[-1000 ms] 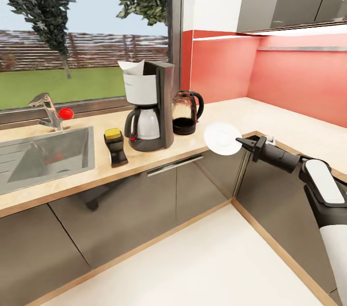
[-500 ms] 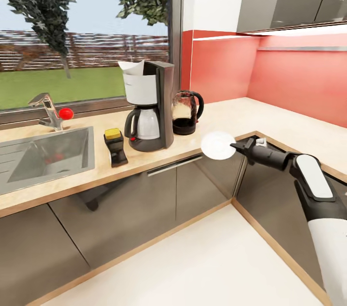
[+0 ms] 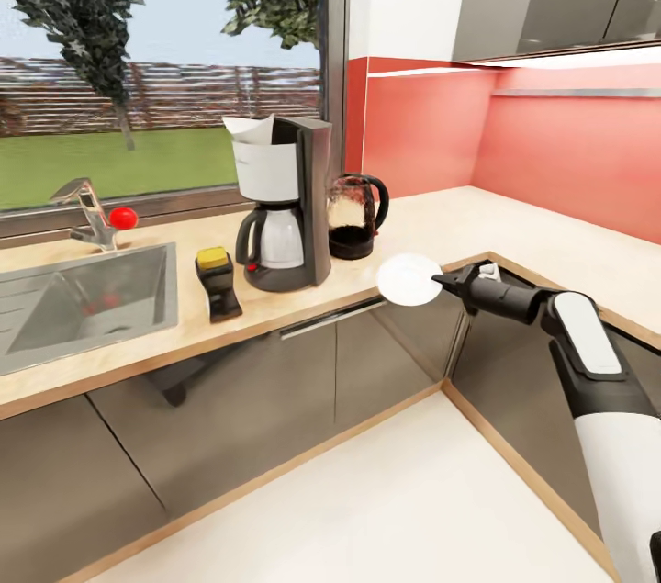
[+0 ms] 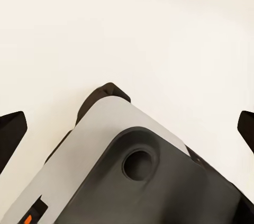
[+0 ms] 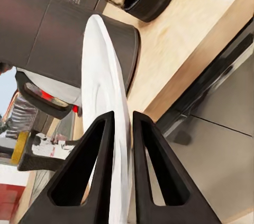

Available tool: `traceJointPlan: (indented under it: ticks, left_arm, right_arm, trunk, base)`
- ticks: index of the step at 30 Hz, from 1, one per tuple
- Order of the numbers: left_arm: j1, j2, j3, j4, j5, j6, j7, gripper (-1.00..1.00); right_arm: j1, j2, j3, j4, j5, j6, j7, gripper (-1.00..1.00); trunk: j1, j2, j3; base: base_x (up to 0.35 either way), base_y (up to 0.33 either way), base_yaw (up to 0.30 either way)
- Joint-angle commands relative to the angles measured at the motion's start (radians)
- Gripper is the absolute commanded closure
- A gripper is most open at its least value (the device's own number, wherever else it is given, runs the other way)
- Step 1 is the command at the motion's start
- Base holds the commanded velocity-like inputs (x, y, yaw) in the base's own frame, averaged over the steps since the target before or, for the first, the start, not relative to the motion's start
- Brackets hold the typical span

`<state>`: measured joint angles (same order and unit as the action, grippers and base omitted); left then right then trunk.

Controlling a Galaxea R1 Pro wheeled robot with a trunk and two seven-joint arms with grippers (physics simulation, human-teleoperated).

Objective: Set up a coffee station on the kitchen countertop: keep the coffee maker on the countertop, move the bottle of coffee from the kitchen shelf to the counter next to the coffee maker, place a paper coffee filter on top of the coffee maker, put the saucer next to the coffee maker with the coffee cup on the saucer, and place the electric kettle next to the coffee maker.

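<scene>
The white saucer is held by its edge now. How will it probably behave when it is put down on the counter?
The saucer looks rigid and thin, so probably light. The right gripper pinches only its rim, so it may slip or swing. It is tilted, partly past the counter edge; released early, it could fall.

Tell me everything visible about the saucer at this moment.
The saucer is a plain round white dish, thin, smooth and glossy, unmarked. The right gripper pinches its rim between both fingers, holding it tilted up on edge, face towards the head camera. It hangs in the air at the front edge of the kitchen countertop, in front of the electric kettle and to the right of the coffee maker. Nothing lies on it, and only the fingers touch it.
</scene>
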<state>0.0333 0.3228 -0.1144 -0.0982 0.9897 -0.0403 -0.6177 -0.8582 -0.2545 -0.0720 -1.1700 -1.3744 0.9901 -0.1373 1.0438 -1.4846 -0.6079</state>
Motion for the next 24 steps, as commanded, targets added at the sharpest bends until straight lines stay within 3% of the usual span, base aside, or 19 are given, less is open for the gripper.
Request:
traceJointPlan:
  ticks: [1, 12, 17, 24]
  left_arm:
    - [0.0, 0.0, -0.008, -0.001, 0.006, -0.004, -0.001, -1.0]
    - [0.0, -0.001, -0.006, -0.001, 0.006, -0.004, -0.001, -1.0]
    - [0.0, -0.001, -0.005, -0.001, 0.006, -0.004, -0.001, -1.0]
    - [0.0, -0.002, -0.006, -0.001, 0.006, -0.004, -0.001, -1.0]
  right_arm:
    - [-0.001, 0.001, -0.001, -0.001, -0.015, 0.003, -0.013, 1.0]
    - [-0.001, 0.009, 0.0, 0.001, -0.015, 0.002, -0.033, 1.0]
    - [-0.001, 0.041, 0.0, 0.0, -0.014, 0.002, -0.074, 1.0]
    - [-0.001, 0.049, 0.0, 0.0, -0.015, 0.002, -0.098, 1.0]
  trunk:
    - [0.0, 0.0, -0.001]
    - [0.0, 0.0, -0.001]
    - [0.0, 0.0, -0.001]
    - [0.0, 0.0, -0.001]
  base:
    - [0.232, 0.0, 0.0]
    - [0.143, 0.0, 0.0]
    - [0.071, 0.068, 0.0]
    - [0.02, 0.02, 0.0]
